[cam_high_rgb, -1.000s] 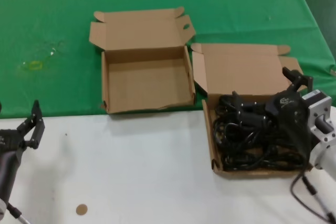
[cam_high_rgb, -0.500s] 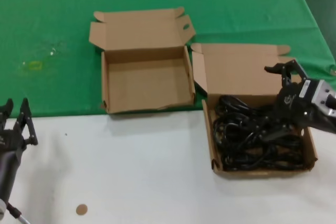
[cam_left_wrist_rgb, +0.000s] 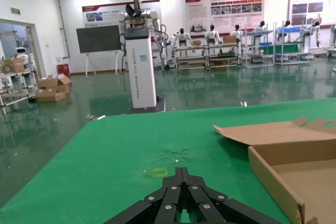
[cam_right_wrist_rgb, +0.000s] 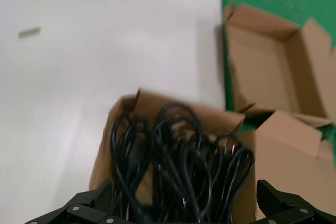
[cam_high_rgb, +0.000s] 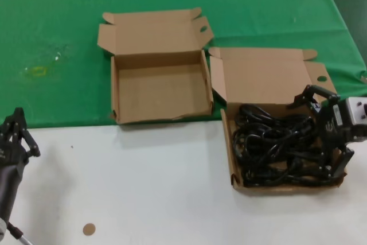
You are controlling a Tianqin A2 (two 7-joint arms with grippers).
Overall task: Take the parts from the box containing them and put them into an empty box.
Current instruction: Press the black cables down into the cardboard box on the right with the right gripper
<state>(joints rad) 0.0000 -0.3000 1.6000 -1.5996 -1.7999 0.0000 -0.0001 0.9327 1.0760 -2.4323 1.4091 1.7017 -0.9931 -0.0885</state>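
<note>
Cords [cam_high_rgb: 279, 148], black, tangled, filling box [cam_high_rgb: 232, 164]

Green cloth [cam_high_rgb: 69, 38] covers the far half of my desk, white surface [cam_high_rgb: 143, 187] the near half. A yellowish stain [cam_high_rgb: 37, 72] marks the cloth toward the left edge. A small brown disc [cam_high_rgb: 89, 229] lies near the front-left corner.

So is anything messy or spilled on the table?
A yellowish smudge stains the green cloth left of the empty box, like a dried spill. A small brown disc lies alone on the white part near the front. The cords are tangled but stay inside their box, at the open right gripper.
</note>
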